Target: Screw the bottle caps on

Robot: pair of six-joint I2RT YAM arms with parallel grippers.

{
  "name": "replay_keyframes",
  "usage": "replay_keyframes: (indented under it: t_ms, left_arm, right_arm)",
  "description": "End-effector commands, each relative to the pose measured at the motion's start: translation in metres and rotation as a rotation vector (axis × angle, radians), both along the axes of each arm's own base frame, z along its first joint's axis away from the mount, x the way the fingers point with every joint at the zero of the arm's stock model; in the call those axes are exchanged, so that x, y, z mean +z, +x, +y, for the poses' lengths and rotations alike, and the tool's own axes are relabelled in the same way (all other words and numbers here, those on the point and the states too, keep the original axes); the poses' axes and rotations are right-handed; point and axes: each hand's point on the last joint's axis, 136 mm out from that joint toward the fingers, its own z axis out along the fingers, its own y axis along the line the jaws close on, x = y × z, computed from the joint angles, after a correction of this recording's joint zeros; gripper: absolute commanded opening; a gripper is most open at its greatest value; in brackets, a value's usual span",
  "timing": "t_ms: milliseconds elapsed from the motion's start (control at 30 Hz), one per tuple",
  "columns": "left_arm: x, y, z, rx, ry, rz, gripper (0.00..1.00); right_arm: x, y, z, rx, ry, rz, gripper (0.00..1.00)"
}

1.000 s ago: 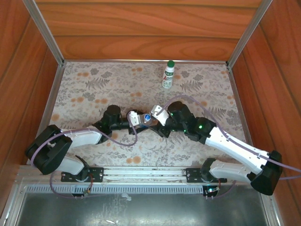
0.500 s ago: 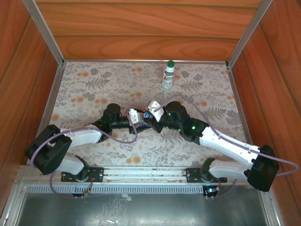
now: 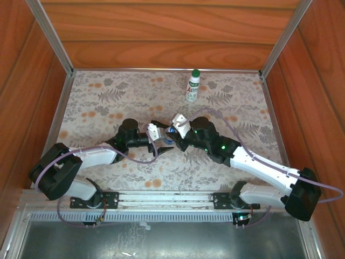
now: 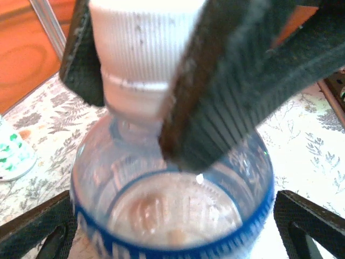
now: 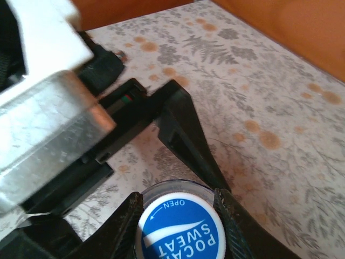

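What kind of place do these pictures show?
Probably a small enclosed robot test cell: wooden panel walls with aluminium corner posts surround a table covered by a floral cloth, and a left arm and right arm are mounted on a metal rail at its near edge.

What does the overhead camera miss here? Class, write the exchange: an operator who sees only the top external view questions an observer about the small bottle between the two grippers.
Operator: Is the right gripper actually on the cap?
Observer: Yes. The right wrist view shows the right gripper pinching the blue-topped cap, printed POCARI SWEAT and OPEN.
Operator: Is that cap on the bottle?
Observer: The left wrist view shows its ribbed white side sitting on the neck of the clear bottle. I cannot tell how far it is screwed down.
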Motion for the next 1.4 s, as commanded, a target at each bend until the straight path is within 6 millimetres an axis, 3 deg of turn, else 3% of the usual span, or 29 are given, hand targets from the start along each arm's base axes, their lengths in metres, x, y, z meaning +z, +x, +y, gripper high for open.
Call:
replay_keyframes:
  t_ms: [0,133,300,467,633,867,900,967,1233,1300,1367]
  left_arm:
    - [0.013,0.002,0.002,0.024,-0.027,-0.010,1.00]
    - [0.010,0.009,0.002,0.052,-0.017,-0.009,1.00]
    - [-0.002,0.040,0.002,0.203,0.004,0.067,1.00]
    - [-0.006,0.060,-0.008,0.292,-0.011,0.154,1.00]
    - [0.003,0.069,-0.013,0.373,-0.043,0.179,1.00]
    - [0.004,0.071,-0.012,0.415,-0.060,0.193,1.00]
    - [0.004,0.072,-0.012,0.420,-0.061,0.192,1.00]
    - [0.003,0.072,-0.011,0.427,-0.060,0.190,1.00]
    - [-0.002,0.059,-0.023,0.315,-0.044,0.200,1.00]
    - [-0.005,0.059,-0.024,0.315,-0.035,0.199,1.00]
    - [-0.007,0.061,-0.023,0.325,-0.028,0.189,1.00]
  right_arm:
    - [-0.007,0.021,-0.028,-0.177,-0.031,-0.017,0.18]
    - [-0.013,0.044,-0.061,-0.343,-0.066,-0.010,0.18]
    - [-0.012,0.090,-0.110,-0.563,-0.064,0.012,0.18]
    - [-0.012,0.152,-0.153,-0.731,-0.006,0.028,0.18]
    - [-0.019,0.212,-0.178,-0.790,0.060,0.071,0.19]
    - [-0.022,0.272,-0.193,-0.802,0.097,0.089,0.19]
    - [-0.037,0.279,-0.194,-0.801,0.081,0.121,0.20]
    - [-0.044,0.291,-0.196,-0.796,0.076,0.125,0.20]
    - [-0.065,0.315,-0.202,-0.796,0.001,0.137,0.22]
    - [-0.068,0.317,-0.202,-0.787,-0.014,0.131,0.24]
    - [-0.071,0.318,-0.201,-0.780,-0.022,0.131,0.32]
